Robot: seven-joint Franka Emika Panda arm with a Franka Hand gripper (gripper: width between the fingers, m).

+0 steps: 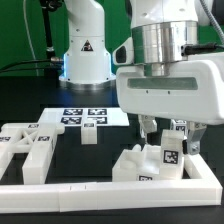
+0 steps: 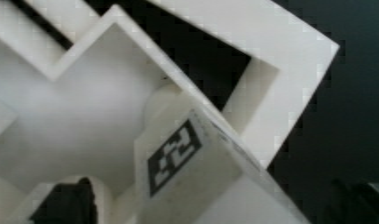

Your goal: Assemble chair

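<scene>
My gripper [image 1: 170,141] hangs at the exterior view's right, its fingers straddling an upright white chair piece [image 1: 171,156] with a black-and-white tag. That piece stands on a partly built white chair assembly [image 1: 133,165] by the front rail. In the wrist view the tagged piece [image 2: 182,150] fills the space between the dark fingers [image 2: 70,203], tilted against white frame bars [image 2: 257,75]. The jaws look open around it. More chair parts [image 1: 22,140] lie at the left, and a small white block [image 1: 88,133] stands in the middle.
The marker board [image 1: 85,116] lies flat behind the small block. A long white L-shaped border rail [image 1: 90,190] runs along the front. The arm's base [image 1: 85,50] stands at the back. The table is black.
</scene>
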